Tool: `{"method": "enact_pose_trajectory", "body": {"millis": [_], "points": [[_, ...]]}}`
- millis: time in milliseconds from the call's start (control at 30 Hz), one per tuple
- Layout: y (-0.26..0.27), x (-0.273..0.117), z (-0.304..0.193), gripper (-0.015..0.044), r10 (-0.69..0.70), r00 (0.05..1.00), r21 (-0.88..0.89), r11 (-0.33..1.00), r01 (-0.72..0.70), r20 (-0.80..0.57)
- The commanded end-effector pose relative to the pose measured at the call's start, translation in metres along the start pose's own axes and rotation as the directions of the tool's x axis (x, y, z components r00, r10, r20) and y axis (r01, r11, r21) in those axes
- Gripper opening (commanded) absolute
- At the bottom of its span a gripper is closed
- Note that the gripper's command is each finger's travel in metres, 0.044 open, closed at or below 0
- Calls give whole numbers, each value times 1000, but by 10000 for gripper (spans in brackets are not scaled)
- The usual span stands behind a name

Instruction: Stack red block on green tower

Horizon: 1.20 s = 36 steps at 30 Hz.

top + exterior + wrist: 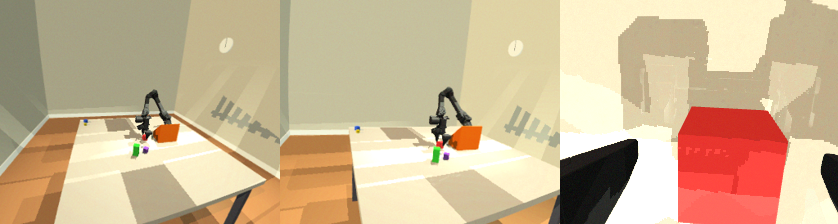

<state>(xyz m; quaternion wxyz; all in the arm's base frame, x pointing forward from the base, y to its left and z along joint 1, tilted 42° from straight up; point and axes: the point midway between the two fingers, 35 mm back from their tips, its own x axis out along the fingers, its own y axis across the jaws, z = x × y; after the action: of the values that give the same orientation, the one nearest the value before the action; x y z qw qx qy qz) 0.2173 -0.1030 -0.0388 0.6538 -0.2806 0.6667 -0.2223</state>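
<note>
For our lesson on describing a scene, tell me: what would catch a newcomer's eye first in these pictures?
The bright red cube fills the wrist view, sitting on the pale table between the wide-open dark fingers of the black arm's hand, which holds nothing. Beside the arm stands a large orange slanted box. Nearer the camera, a tall green block tower stands upright with a small purple cube next to it.
</note>
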Motion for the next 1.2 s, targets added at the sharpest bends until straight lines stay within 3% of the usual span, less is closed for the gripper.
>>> {"method": "enact_pose_trajectory", "body": {"millis": [0,733,1033,1167], "points": [[0,6,-4,440,-5,1000,-11,1000,5,-8],[0,19,-5,440,-8,1000,-11,1000,8,-8],[0,19,-5,204,-8,1000,-11,1000,8,-8],[0,19,-5,177,-8,1000,-11,1000,8,-8]]}}
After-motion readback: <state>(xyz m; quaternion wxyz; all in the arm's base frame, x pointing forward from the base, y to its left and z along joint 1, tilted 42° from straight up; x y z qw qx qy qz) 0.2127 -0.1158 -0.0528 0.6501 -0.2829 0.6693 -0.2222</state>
